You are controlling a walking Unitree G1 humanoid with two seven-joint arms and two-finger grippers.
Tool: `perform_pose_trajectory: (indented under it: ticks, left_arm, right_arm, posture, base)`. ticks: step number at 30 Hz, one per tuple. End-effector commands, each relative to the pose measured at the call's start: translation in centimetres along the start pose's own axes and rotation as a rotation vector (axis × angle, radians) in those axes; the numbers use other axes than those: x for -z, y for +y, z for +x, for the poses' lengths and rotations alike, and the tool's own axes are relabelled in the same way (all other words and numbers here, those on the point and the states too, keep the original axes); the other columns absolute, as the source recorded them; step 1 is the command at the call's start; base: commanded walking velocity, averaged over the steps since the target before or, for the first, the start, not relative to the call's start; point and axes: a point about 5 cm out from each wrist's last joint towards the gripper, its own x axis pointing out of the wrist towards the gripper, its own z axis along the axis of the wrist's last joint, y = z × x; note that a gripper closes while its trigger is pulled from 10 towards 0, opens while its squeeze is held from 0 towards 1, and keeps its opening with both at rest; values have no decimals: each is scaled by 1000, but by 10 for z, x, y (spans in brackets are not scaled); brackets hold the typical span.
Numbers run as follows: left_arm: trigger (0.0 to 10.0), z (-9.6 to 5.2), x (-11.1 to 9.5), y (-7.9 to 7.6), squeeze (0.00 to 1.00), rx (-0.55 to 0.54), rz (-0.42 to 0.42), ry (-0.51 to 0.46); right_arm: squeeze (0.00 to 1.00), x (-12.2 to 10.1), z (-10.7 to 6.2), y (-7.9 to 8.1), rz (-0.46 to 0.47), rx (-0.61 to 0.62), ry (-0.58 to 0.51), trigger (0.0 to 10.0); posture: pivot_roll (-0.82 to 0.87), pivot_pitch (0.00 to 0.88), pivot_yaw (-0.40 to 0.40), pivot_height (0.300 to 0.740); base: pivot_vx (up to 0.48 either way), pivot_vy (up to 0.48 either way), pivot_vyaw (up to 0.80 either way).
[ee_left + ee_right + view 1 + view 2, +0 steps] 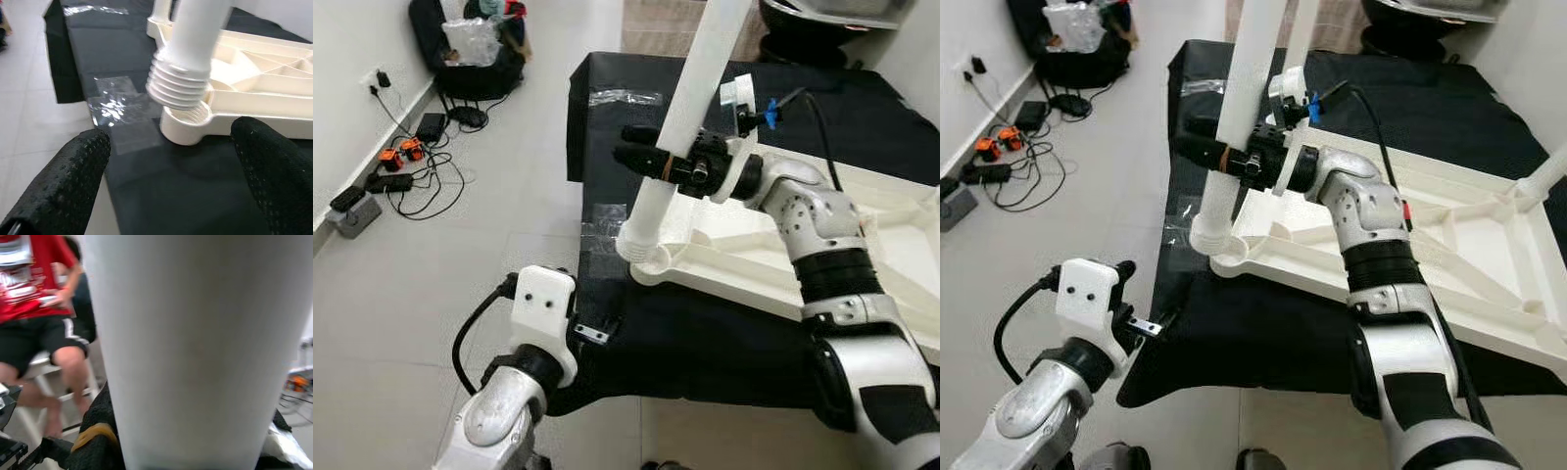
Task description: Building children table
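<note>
Your left hand (171, 171) low by the worktop (607, 108) edge, fingers (63, 181) spread wide and empty, white table leg (690, 117) tilted with its threaded end just above the corner socket (188, 120) of the upturned tabletop (1449, 255), your right hand (651, 159) clamped around that leg.

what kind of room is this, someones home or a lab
Probably a room in a home used as a work area: pale floor tiles, a tangle of cables by the wall, and a black-covered table where the right gripper holds a white table leg.
</note>
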Motion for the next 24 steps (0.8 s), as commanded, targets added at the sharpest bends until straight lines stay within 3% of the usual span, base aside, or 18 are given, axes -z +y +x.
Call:
perform_pose_trajectory:
  ticks: [1, 7, 13, 24]
  left_arm:
    - [10000, -4, 1, -3, 0, 12, -1, 23]
    - [10000, -10, 3, -1, 0, 9, 1, 46]
    - [10000, -15, 1, -3, 0, 16, 9, 58]
    - [10000, -16, 2, 0, 0, 19, 24, 77]
  right_arm:
    - [0, -7, -2, 0, -36, -48, -11, 10000]
    - [0, -5, -5, 1, -76, -140, 55, 10000]
    - [0, -6, -15, -7, -124, -116, 128, 10000]
    - [0, -17, -31, -7, -163, -135, 143, 10000]
  posture:
    - [61, 241, -95, 740]
    - [80, 264, -81, 740]
    - [106, 276, -69, 740]
    - [111, 273, -54, 740]
  base:
    - [0, 0, 0]
    - [0, 0, 0]
    - [0, 0, 0]
    - [0, 0, 0]
